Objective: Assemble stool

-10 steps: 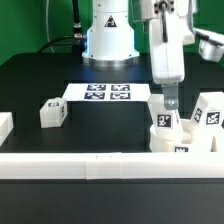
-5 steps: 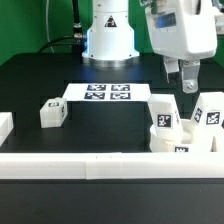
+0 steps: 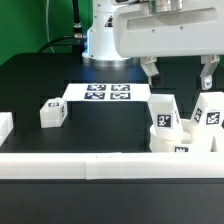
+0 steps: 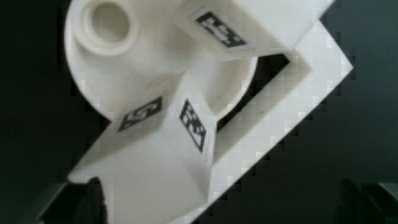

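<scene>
The white stool seat [image 3: 178, 143] lies at the exterior view's right against the front rail. Two tagged white legs [image 3: 164, 114] [image 3: 211, 112] stand up from it. A third loose leg [image 3: 52, 113] lies on the black table at the left. My gripper [image 3: 179, 74] hangs open and empty above the seat, with one finger [image 3: 150, 71] to each side of it. In the wrist view the seat [image 4: 125, 70] shows an open round socket [image 4: 103, 22] and tagged legs [image 4: 228, 30] [image 4: 183, 125]. The dark fingertips [image 4: 71, 205] stand wide apart over it.
The marker board [image 3: 108, 92] lies flat mid-table before the robot base [image 3: 108, 40]. A long white rail [image 3: 80, 166] runs along the front edge. A white block [image 3: 4, 126] sits at the far left. A white angled rail [image 4: 306, 90] borders the seat in the wrist view.
The gripper has risen off the leg on the seat and turned about its axis. Its fingers now stand wide apart and hold nothing.
</scene>
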`<state>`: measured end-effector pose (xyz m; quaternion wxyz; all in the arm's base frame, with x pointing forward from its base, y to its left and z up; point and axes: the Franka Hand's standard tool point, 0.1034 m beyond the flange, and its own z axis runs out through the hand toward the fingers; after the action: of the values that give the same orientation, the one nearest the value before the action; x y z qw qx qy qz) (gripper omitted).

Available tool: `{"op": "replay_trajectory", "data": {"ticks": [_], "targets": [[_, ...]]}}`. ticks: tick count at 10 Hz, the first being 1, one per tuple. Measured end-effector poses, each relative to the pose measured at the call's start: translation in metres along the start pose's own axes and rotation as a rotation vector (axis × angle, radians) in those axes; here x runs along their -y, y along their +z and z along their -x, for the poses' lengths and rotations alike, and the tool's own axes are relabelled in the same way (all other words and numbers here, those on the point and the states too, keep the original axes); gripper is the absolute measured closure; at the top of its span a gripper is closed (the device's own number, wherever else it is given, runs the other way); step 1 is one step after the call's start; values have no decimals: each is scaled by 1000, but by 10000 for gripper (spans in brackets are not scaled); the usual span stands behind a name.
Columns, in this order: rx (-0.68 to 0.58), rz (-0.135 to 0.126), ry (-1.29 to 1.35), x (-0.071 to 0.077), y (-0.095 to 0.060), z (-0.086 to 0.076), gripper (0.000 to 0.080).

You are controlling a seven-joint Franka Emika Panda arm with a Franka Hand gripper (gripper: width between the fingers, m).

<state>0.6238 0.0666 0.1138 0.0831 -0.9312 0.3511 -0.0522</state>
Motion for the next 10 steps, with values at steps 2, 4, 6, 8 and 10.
{"op": "replay_trajectory", "data": {"ticks": [2, 4, 6, 8, 10], "targets": [[-1, 3, -101, 0, 0, 0, 150], [-4, 11, -267, -2, 0, -1, 150], [-3, 27, -570, -2, 0, -1, 150], [4, 24, -731, 2, 1, 4, 150], [30, 25, -848, -2, 3, 3, 150]]}}
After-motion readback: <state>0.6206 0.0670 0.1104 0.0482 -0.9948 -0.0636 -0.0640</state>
